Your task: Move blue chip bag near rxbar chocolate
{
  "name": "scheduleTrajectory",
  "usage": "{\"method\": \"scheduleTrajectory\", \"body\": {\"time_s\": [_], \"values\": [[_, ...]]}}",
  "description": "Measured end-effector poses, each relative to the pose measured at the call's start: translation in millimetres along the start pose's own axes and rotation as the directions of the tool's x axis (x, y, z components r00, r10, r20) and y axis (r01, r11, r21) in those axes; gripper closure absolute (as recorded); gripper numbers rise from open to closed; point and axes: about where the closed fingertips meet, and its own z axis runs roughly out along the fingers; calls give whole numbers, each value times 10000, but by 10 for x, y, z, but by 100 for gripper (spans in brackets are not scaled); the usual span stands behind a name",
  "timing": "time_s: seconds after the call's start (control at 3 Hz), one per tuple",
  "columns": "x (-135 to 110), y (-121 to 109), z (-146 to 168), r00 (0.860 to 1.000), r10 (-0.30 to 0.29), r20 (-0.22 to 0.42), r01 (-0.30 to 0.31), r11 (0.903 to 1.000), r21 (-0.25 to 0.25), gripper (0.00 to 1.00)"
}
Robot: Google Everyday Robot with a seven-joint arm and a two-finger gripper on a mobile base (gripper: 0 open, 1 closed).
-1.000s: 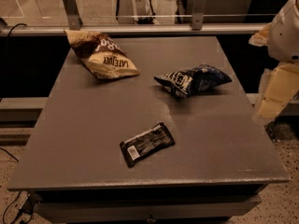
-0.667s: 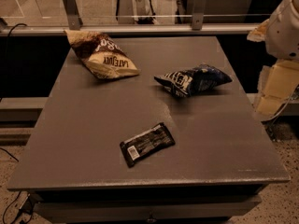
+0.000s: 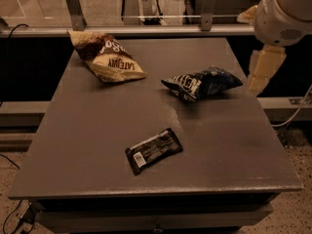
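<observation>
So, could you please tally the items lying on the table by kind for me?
Chip bags: 2, the blue chip bag and the tan bag marked LATE JULY.
Wrapped bars: 1, the rxbar chocolate.
Total: 3 items on the table.
The end effector hangs by the table's right edge, apart from the blue chip bag.

Robot lab or test area: gray counter point(image 3: 219, 145), glass barrier point(image 3: 161, 4) on metal posts point(image 3: 73, 6), loose cables point(image 3: 292, 116), speckled floor point(image 3: 302, 213); tool point(image 3: 263, 69) beside counter's right edge.
</observation>
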Motion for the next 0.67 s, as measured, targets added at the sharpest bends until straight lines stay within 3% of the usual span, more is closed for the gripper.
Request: {"method": "scheduleTrajectory", "body": {"time_s": [0.33,0.67], "values": [[-192,-270,451,9950,-521,854,518,9986,62,0],[-316,-250,883,9865,-505,1558,587,9971,-487,18]]}}
